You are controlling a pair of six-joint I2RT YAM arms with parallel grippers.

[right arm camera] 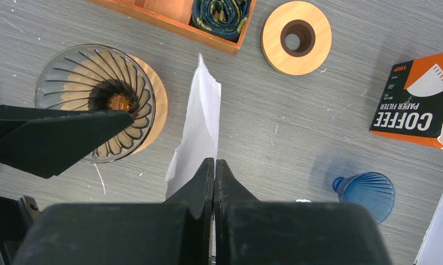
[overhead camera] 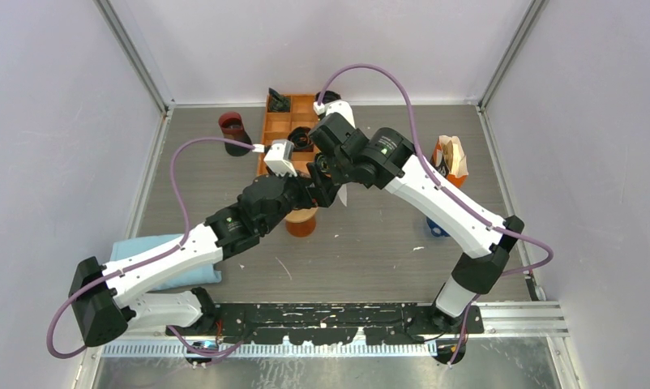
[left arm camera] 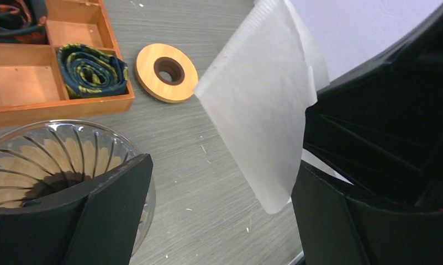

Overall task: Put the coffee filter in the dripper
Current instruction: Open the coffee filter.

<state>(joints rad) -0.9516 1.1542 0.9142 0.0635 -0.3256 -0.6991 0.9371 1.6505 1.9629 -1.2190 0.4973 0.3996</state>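
Fingertip grip: right fingers [right arm camera: 200, 185], pressed together, pinch the white coffee filter [right arm camera: 202, 118] upright above the desk [right arm camera: 296, 132], just beside the glass dripper [right arm camera: 89, 77]; left fingers [left arm camera: 95, 212] stand spread wide, the filter between them, one over the dripper.

grey table [right arm camera: 263, 127] — tray [left arm camera: 59, 110], wooden ring [right arm camera: 320, 41], glass dripper [right arm camera: 92, 83]; blue dripper [right arm camera: 364, 193], filter box [right arm camera: 410, 110]

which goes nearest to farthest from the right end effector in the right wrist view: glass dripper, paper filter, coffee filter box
1. paper filter, pinched in the right end effector, straight ahead
2. glass dripper, upper left
3. coffee filter box, far right edge
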